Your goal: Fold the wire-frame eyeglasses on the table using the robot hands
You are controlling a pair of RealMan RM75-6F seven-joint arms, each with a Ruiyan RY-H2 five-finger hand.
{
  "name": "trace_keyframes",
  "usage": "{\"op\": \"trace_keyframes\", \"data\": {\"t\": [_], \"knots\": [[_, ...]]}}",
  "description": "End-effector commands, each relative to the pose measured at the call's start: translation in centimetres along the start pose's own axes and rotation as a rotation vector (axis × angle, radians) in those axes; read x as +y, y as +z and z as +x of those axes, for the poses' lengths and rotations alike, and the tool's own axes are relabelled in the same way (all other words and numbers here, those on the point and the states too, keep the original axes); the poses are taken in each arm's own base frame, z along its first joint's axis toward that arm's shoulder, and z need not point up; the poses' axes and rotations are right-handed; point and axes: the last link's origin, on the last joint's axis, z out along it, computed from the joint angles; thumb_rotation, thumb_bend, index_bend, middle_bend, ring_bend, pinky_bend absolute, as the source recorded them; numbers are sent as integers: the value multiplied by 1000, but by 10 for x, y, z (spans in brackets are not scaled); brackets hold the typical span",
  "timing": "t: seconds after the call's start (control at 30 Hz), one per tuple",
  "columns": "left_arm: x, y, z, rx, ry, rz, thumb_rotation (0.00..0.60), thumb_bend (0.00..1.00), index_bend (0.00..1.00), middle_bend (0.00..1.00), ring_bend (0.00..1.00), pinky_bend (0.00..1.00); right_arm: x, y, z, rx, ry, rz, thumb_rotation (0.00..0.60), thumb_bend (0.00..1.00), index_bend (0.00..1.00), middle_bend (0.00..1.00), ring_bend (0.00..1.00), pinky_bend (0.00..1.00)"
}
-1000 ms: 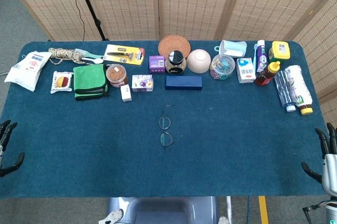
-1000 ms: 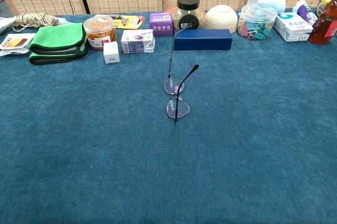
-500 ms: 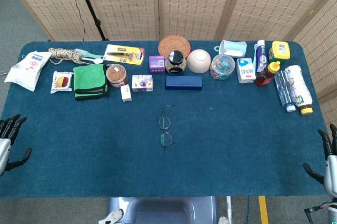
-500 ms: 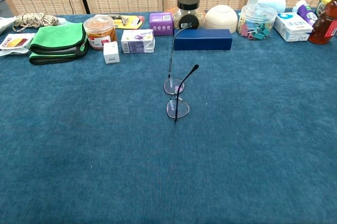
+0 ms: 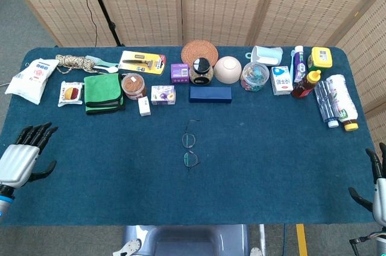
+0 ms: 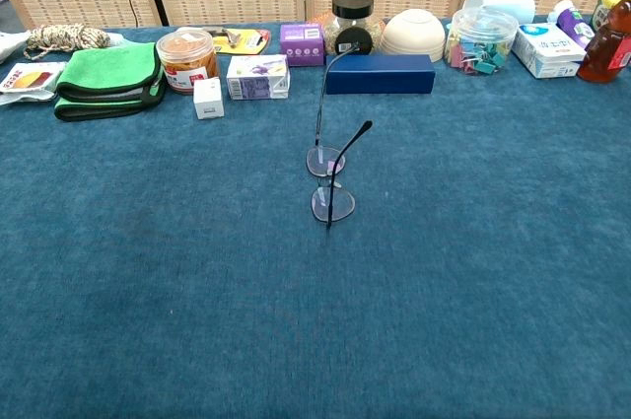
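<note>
- Glasses (image 6: 329,178) lay near the middle of the table (image 5: 271,165), lenses down on the blue cloth, both arms unfolded and sticking up.
- Left hand (image 5: 21,156) sat at the table's left edge, fingers spread, holding nothing; well apart from the glasses.
- Right hand (image 5: 375,184) only partly in view at the right edge; fingers looked apart and empty.
- Risk: the thin wire could bend or the lenses skid on the cloth if one arm were pushed without the frame braced.
- Risk: a wide reach might knock the blue box (image 6: 380,73) just behind.
- Labels: milk carton (image 5: 280,79) printing too small to read.
</note>
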Motion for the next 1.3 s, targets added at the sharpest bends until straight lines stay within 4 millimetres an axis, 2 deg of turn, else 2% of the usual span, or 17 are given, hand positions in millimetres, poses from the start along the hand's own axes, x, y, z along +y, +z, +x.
{"op": "trace_keyframes", "data": {"t": [0.03, 0.3, 0.6, 0.77, 1.07, 1.17, 1.3], "knots": [[11, 24, -2, -25, 53, -59, 514, 376, 55, 38, 38, 13, -1, -1, 0, -2, -1, -1, 600, 2, 133, 32, 0, 0], [33, 55, -4, -59, 108, -137, 514, 376, 54, 38, 38, 13, -2, -2, -1, -3, 1, -1, 600, 2, 132, 32, 0, 0], [58, 81, -4, -57, 140, -196, 513, 376, 55, 38, 37, 12, -2, -2, -1, 1, 7, -1, 600, 2, 131, 31, 0, 0], [83, 102, -5, -69, 172, -254, 510, 376, 55, 38, 36, 10, 0, -4, 0, 8, 13, -1, 600, 2, 131, 31, 0, 0], [117, 128, -7, -101, 222, -324, 503, 437, 35, 32, 27, 8, 2, -7, 1, 13, 22, -9, 600, 2, 126, 31, 0, 0], [137, 139, -8, -106, 245, -356, 503, 439, 25, 23, 19, 8, 3, -7, 2, 16, 25, -8, 600, 2, 126, 31, 0, 0], [153, 149, -12, -114, 245, -365, 503, 439, 20, 20, 18, 8, 3, -7, 1, 15, 29, -7, 600, 2, 126, 31, 0, 0]]}}
